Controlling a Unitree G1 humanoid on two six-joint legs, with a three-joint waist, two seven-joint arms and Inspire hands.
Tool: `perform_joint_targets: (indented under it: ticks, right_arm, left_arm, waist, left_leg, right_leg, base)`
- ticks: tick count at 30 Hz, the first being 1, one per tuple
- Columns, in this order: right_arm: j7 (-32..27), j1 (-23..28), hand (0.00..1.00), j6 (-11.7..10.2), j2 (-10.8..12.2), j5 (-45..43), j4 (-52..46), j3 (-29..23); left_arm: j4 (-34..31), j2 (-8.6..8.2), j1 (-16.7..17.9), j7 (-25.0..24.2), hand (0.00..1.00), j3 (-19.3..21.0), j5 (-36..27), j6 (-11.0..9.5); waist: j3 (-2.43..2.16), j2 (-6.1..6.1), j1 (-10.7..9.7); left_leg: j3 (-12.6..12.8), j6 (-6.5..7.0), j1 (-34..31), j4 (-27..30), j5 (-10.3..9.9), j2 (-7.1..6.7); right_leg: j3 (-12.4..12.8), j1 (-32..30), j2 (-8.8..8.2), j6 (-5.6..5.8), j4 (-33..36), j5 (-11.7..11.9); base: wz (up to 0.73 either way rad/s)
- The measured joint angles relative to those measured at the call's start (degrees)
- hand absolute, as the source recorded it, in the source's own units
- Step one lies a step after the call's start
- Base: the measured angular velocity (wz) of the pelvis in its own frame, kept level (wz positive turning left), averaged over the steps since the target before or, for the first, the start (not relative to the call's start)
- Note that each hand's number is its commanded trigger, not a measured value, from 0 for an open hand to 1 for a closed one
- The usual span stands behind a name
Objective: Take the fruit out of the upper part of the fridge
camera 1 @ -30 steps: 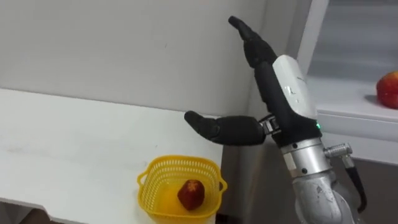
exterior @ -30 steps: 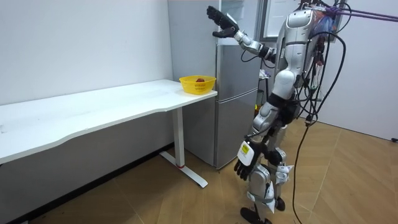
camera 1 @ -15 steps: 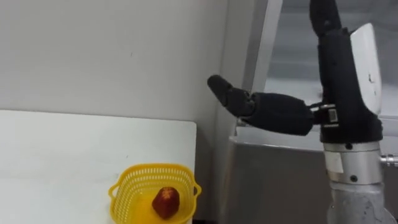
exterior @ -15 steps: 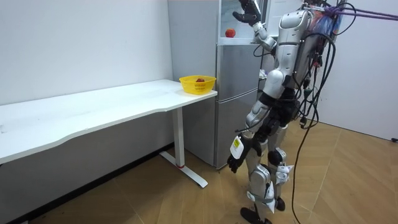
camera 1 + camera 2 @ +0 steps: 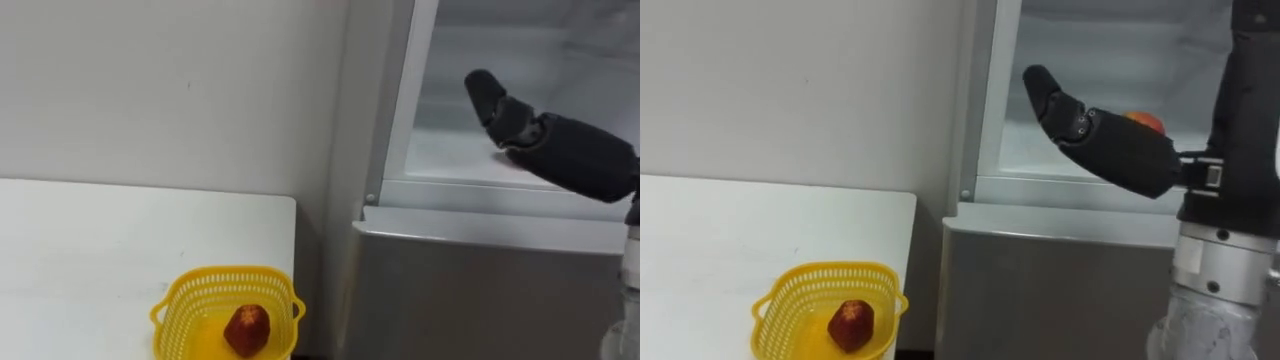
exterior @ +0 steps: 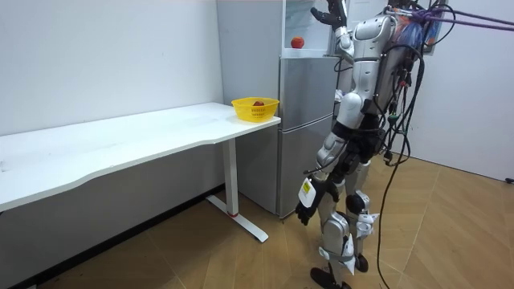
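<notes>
The upper fridge compartment (image 5: 450,90) stands open in front of me, white inside. A red fruit (image 5: 1146,121) lies on its shelf, mostly hidden behind my thumb; the red fruit (image 6: 297,42) also shows in the room view. My right hand (image 5: 1246,100) is raised at the compartment's mouth, open, with the thumb (image 5: 545,148) stretched towards the left across the opening, holding nothing. My left hand (image 6: 306,211) hangs relaxed beside my thigh. I stand upright close to the grey fridge (image 6: 305,136).
A yellow basket (image 5: 190,315) with a red fruit (image 5: 246,329) in it sits at the corner of the white table (image 5: 90,240), just left of the fridge. A pale wall runs behind the table.
My right arm has swung from above the table corner across to the open fridge compartment. The head view has shifted right, and my body has turned towards the fridge.
</notes>
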Motion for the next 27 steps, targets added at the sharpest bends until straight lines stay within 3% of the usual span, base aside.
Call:
perform_joint_targets:
  ticks: [4, 8, 15, 18, 20, 27]
  right_arm:
    - [-0.01, 0.0, 0.0, 0.22, -2.5, 1.54, 2.92, -1.78]
    - [0.03, 0.01, 0.0, 2.0, -3.2, 2.55, 5.11, -1.92]
    - [-0.63, 0.01, 0.0, 2.38, -4.01, 2.57, 7.64, -1.84]
    - [-0.32, -0.02, 0.0, 2.46, -6.04, 3.73, 12.09, -1.02]
    - [0.71, -0.15, 0.0, 3.23, -6.89, 3.81, 14.84, -1.02]
    - [3.55, -0.9, 0.0, 3.85, -8.59, 3.66, 20.46, -1.01]
  left_arm:
    - [-0.39, 0.15, -0.14, 0.05, 0.0, 0.99, 0.08, 0.37]
    - [-0.22, 0.29, 0.01, -0.1, 0.0, 1.06, 0.02, 0.43]
    - [-0.27, 0.5, 0.05, -1.32, 0.0, 1.03, -0.04, 0.39]
    - [-0.28, 0.92, 0.24, -1.25, 0.0, 1.04, -0.07, 0.39]
    - [-0.31, 1.17, 0.55, -1.2, 0.0, 1.05, -0.05, 0.39]
    - [-1.36, 2.01, 2.25, -3.1, 0.0, 1.07, -0.1, 0.43]
  waist:
    - [0.5, 0.06, -0.22]
    - [0.91, -0.38, -0.57]
    - [0.31, -2.0, 0.27]
    - [0.15, -2.62, 0.91]
    - [0.37, -3.06, 1.54]
    - [0.73, -2.73, 2.01]
  left_leg:
    - [-0.01, -0.01, 0.07, 0.02, 0.0, 0.01]
    - [-0.08, 0.0, -0.05, -0.03, 0.0, -0.03]
    - [-0.01, -0.01, -0.11, 0.0, 0.0, -0.08]
    - [-0.02, 0.0, 0.06, -0.07, 0.0, -0.09]
    - [-0.03, 0.0, 0.38, -0.11, 0.0, -0.08]
    - [-1.47, 0.01, -0.4, 1.01, -0.34, -0.14]
  right_leg:
    - [-0.07, 0.14, -0.01, 0.0, 0.03, 0.0]
    - [-0.12, 0.11, -0.05, 0.07, 0.02, -0.07]
    - [-0.13, -0.02, -0.06, 0.16, -0.05, -0.24]
    - [-0.21, 0.14, -0.11, 0.17, 0.1, -0.24]
    - [-0.16, 0.4, -0.11, 0.17, 0.16, -0.24]
    - [-1.15, 0.86, -0.25, 0.18, 0.47, -0.25]
  base:
    - [0.0]
    - [0.0]
    - [0.0]
    - [0.0]
    - [0.0]
    - [0.1]
